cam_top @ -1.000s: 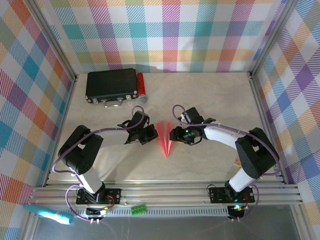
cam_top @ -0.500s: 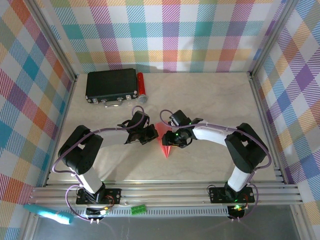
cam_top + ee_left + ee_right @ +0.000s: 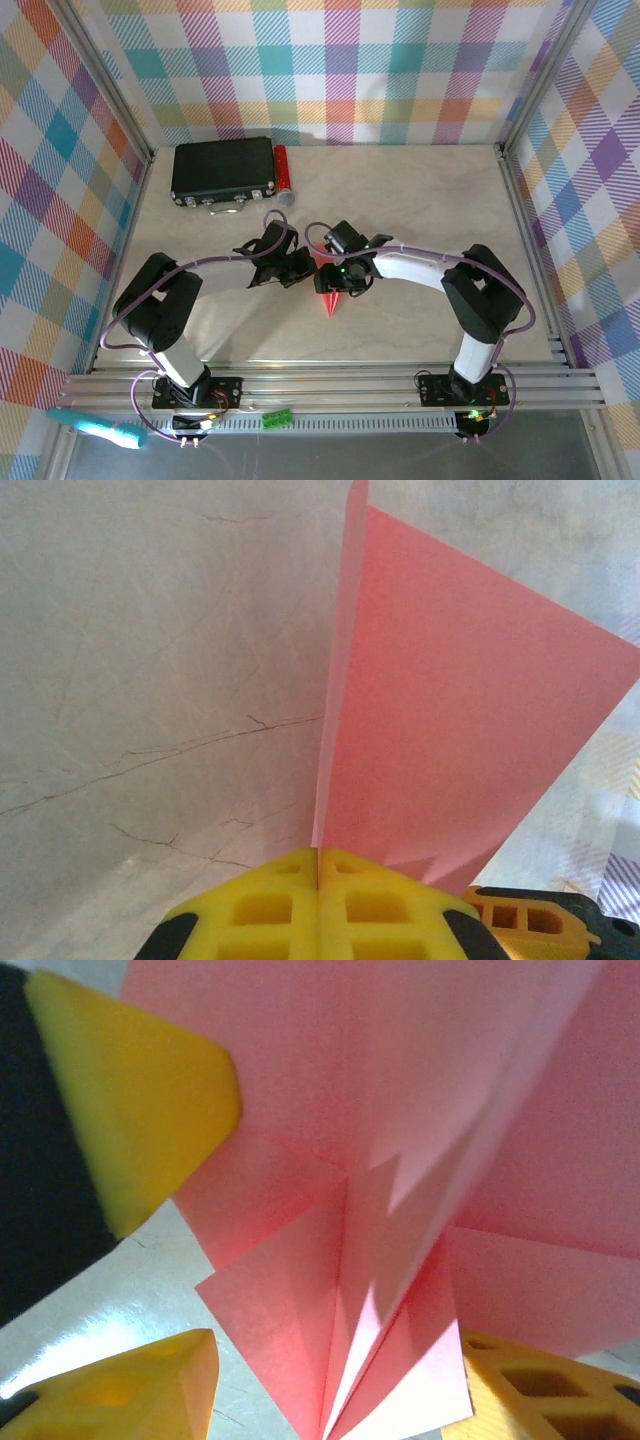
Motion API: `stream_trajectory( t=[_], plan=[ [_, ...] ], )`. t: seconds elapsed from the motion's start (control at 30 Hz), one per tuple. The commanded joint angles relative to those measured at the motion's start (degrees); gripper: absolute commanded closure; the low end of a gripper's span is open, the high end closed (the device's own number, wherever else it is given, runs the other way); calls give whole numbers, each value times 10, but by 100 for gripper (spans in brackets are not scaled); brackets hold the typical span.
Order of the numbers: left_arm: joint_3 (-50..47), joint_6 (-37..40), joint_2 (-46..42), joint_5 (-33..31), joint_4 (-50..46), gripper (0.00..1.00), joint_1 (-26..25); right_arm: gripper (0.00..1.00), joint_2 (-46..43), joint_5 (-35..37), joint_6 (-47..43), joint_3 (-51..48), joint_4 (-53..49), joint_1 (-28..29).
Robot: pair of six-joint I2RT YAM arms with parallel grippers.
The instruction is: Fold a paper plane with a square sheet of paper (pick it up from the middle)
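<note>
Pink-red paper is where both arms meet. The paper plane (image 3: 329, 298) sits nearer to me than the black box (image 3: 222, 168) and off to the box's right, with its sharp tip pointing away from the box.

My left gripper (image 3: 318, 858) is clamped on it. In the left wrist view the two yellow pads press flush, with the paper's edge running into the seam between them. I judge this grip keeps the centre crease upright, so the flaps stand free to be worked.

My right gripper (image 3: 330, 1390) has its jaws spread, one yellow finger on each side of the stacked folds, and neither is pressing. It looks placed to close on those layers from the side opposite the left grip, though I cannot be sure.

The table (image 3: 430, 210) is pale and smooth with fine dark veins, so thin paper should slide easily on it. A small red cylinder (image 3: 282, 172) lies along the box's right side. Checked cloth walls (image 3: 340, 60) rise beyond the box.
</note>
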Motion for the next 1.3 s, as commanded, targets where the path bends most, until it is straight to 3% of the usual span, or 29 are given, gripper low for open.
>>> stream_trajectory(
  t=[0.0, 0.53, 1.27],
  plan=[
    [14, 4, -14, 12, -12, 98, 5, 41, 18, 7, -14, 19, -17, 5],
    [10, 6, -11, 9, -16, 98, 5, 57, -5, 58, 17, 14, -37, 5],
    [10, 6, -9, 11, -17, 98, 5, 43, -7, 21, 6, -1, -8, 5]
  ],
)
